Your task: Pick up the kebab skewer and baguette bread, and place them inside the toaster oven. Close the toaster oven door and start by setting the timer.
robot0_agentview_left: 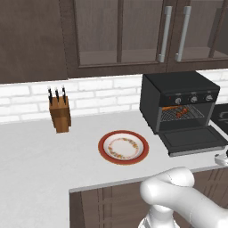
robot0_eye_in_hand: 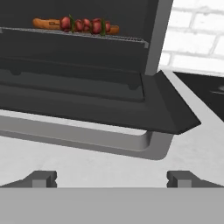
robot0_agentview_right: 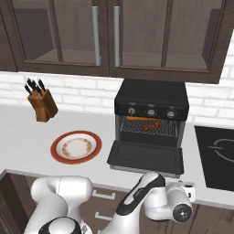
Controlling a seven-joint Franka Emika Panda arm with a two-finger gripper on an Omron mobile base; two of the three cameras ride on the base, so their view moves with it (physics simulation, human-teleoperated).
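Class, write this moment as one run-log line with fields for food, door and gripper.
food: kebab skewer and baguette bread on toaster oven rack | door: toaster oven door down, open | gripper: open, empty, low before door handle

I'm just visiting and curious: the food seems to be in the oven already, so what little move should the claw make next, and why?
Probably slide the open claw forward under the door handle to lift it shut. The skewer and baguette already lie on the rack, the door hangs flat open, and the claw sits low just before its front edge, holding nothing.
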